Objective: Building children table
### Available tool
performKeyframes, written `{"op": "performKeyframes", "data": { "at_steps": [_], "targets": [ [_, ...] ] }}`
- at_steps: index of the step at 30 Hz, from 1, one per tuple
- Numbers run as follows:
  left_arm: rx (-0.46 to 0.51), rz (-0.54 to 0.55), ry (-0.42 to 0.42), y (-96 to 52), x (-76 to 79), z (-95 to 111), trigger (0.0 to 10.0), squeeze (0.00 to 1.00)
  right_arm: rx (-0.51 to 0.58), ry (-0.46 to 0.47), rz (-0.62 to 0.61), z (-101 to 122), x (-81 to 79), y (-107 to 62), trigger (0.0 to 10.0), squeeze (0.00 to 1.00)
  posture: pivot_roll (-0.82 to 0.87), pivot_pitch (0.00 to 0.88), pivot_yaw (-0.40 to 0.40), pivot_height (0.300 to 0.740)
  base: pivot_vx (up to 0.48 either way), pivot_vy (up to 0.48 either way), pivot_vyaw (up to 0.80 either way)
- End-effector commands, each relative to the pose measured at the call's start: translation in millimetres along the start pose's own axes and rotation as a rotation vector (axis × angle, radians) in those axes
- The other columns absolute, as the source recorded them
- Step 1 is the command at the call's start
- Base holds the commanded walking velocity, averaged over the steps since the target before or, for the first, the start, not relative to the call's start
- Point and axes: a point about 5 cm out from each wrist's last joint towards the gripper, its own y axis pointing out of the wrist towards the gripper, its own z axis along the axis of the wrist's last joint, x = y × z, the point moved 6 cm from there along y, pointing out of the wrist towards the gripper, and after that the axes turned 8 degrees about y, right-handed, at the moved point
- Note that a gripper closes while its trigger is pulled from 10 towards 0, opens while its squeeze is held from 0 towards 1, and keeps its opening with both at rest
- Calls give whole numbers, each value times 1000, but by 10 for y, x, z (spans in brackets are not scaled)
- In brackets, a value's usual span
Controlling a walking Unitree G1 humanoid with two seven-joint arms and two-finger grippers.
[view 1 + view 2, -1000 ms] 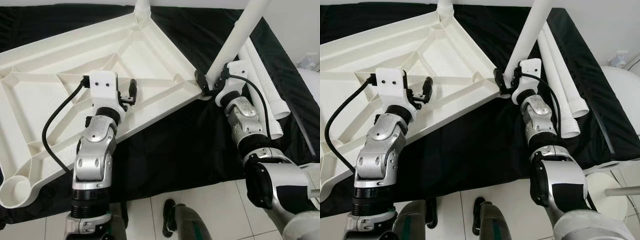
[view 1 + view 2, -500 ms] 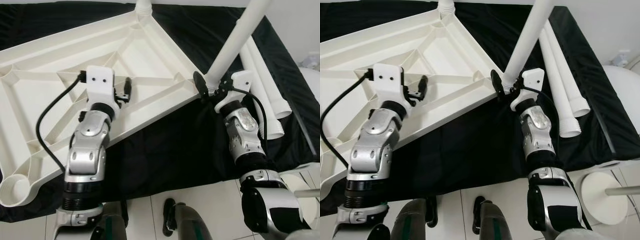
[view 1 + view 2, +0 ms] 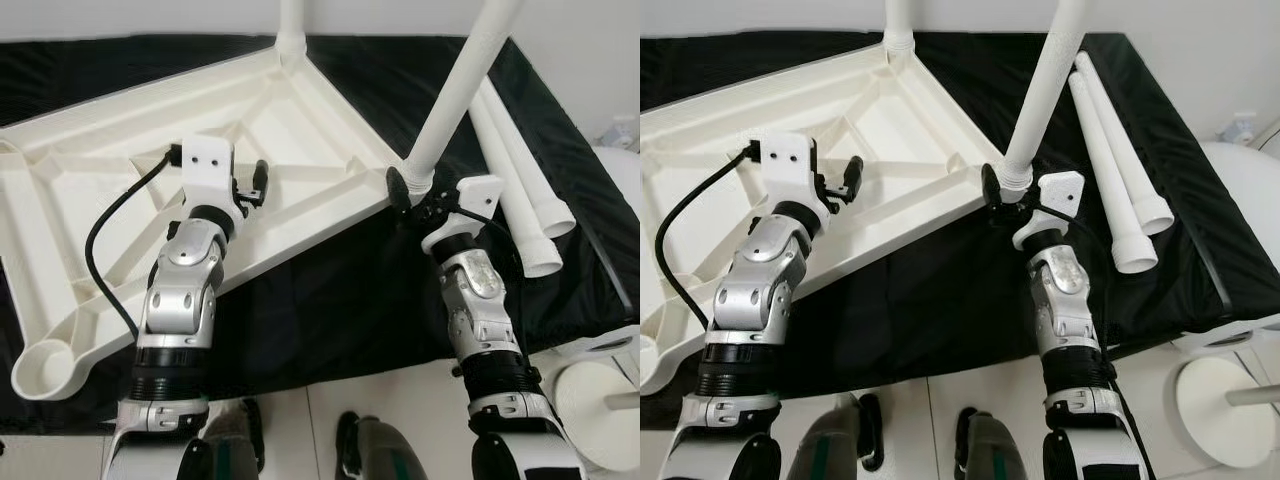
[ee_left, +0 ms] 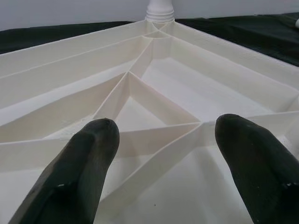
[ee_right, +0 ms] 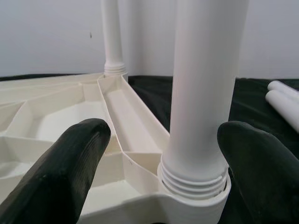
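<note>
Your right gripper [image 5: 154,154] has let go, fingers now spread either side of the table leg [image 3: 1040,95] standing threaded in the upturned tabletop's [image 3: 300,130] corner socket, while your left gripper [image 4: 163,154] hovers open above the ribs.

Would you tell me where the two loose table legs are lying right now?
The two loose legs lie side by side on the black cloth, on the robot's right, beyond the right gripper and the upright leg.
</note>
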Motion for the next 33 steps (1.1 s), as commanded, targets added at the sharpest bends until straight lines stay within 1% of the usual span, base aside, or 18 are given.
{"op": "performKeyframes", "data": {
  "at_steps": [1, 3, 8, 9, 12, 13, 14, 15, 18, 20, 23, 24, 25, 26, 29, 30, 33],
  "targets": [
    [-10, 6, 8, 20, 21, -31, 10000, 0, -17, -8, -10, -27, -3, -23, 10000, 0, -41, 44, 11, 740, 0, 0, 0],
    [-23, -15, 30, 51, 63, -55, 10000, 0, -22, -23, -32, -29, 8, -64, 10000, 0, -42, 41, 19, 740, 0, 0, 0],
    [-26, -51, 54, 32, 103, -70, 10000, 0, -27, -37, -39, -66, 6, -145, 10000, 0, -33, 46, 15, 740, 0, 0, 0],
    [-28, -75, 76, -1, 113, -99, 10000, 0, -40, -40, -39, -107, -10, -198, 10000, 0, -25, 52, 10, 740, 0, 0, 0],
    [-37, -96, 88, -44, 106, -145, 10000, 0, -52, -32, -38, -148, -31, -243, 10000, 0, -17, 57, 6, 740, 0, 0, 0],
    [-47, -115, 109, -83, 96, -188, 10000, 0, -63, -27, -35, -177, -59, -279, 10000, 0, -17, 57, 6, 740, 0, 0, 0],
    [-57, -158, 141, -152, 95, -242, 10000, 0, -72, -13, -29, -208, -99, -317, 10000, 0, 2, 60, -5, 740, 0, 0, 0],
    [-57, -158, 141, -152, 95, -242, 10000, 0, -72, -13, -29, -208, -99, -317, 10000, 0, 2, 60, -5, 740, 0, 0, 0],
    [-69, -208, 181, -218, 114, -329, 10000, 0, -93, -8, -24, -244, -133, -345, 10000, 0, 6, 62, -10, 740, 0, 0, 0],
    [-73, -224, 207, -237, 118, -368, 10000, 0, -101, -9, -27, -252, -134, -353, 10000, 0, 9, 61, -14, 740, 0, 0, 0],
    [-70, -235, 220, -241, 125, -367, 10000, 0, -103, -10, -28, -250, -132, -351, 10000, 0, 11, 64, -16, 740, 0, 0, 0],
    [-69, -266, 236, -254, 158, -369, 10000, 0, -103, -11, -30, -245, -123, -349, 10000, 0, 13, 65, -17, 740, 0, 0, 0],
    [-69, -266, 236, -254, 158, -369, 10000, 0, -103, -11, -30, -245, -123, -349, 10000, 0, 13, 65, -17, 740, 0, 0, 0],
    [-66, -296, 240, -262, 188, -360, 10000, 0, -104, -12, -30, -241, -117, -348, 10000, 0, 12, 66, -15, 740, 0, 0, 0],
    [-64, -325, 241, -264, 217, -347, 10000, 0, -104, -14, -30, -239, -113, -349, 10000, 0, 11, 67, -16, 740, 0, 0, 0],
    [-59, -348, 238, -264, 239, -327, 10000, 0, -105, -16, -30, -238, -110, -350, 10000, 0, 9, 70, -15, 740, 0, 0, 0],
    [-48, -429, 280, -277, 307, -298, 10000, 0, -111, -19, -31, -241, -114, -364, 10000, 0, 4, 74, -12, 740, 0, 0, 0]
  ]
}}
